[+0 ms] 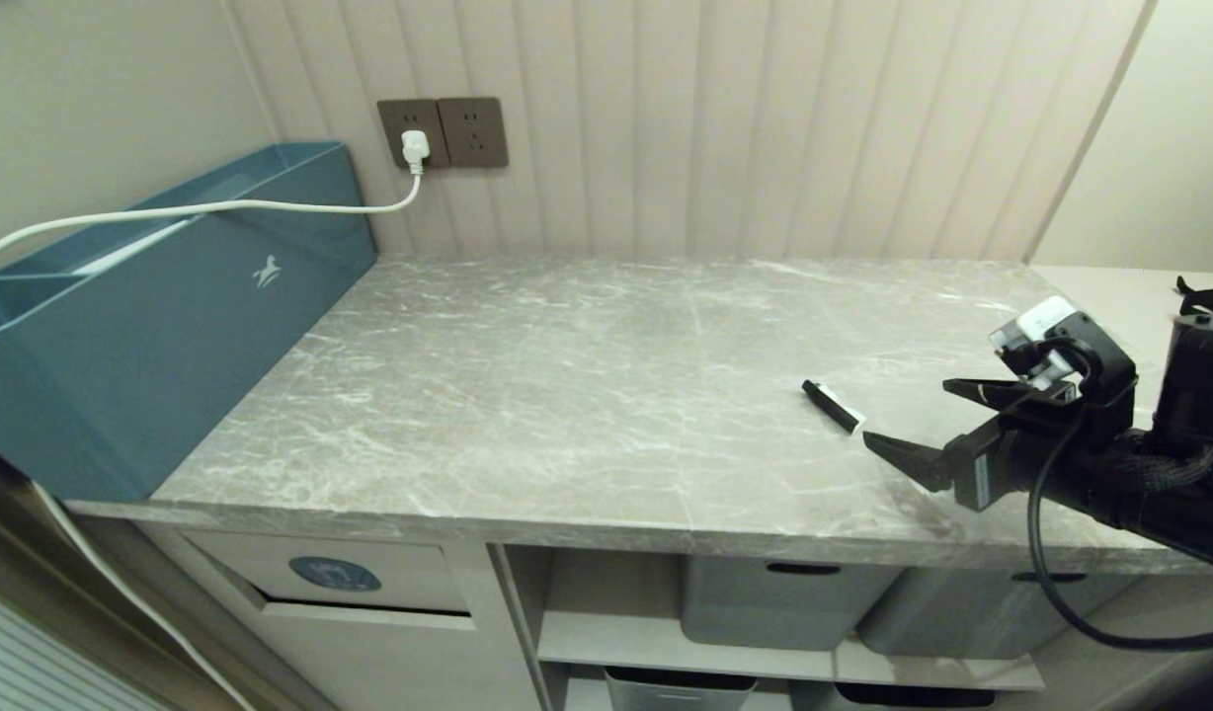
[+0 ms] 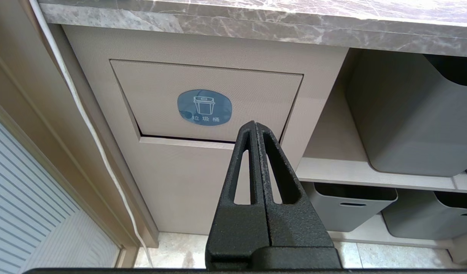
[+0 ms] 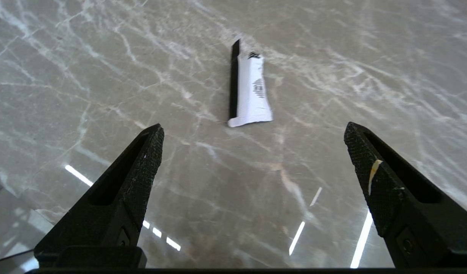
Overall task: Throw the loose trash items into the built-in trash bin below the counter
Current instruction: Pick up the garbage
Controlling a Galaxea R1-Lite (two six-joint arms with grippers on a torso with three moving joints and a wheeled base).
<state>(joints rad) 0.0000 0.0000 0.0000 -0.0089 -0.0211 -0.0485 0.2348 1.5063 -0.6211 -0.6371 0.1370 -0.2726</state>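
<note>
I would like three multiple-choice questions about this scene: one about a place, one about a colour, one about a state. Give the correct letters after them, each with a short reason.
1. Where does the wrapper lie?
A. on the counter
B. in a grey tub
C. inside the blue box

2. What colour is the sticker on the trash bin flap?
A. red
B. blue
C. green

3. How does the right gripper stand?
A. shut on the wrapper
B. shut and empty
C. open, holding nothing

Answers:
1 A: it rests on the stone, just ahead of the right gripper.
2 B: a round blue sticker with a white bin icon.
3 C: its fingers stand wide apart, short of the wrapper.
</note>
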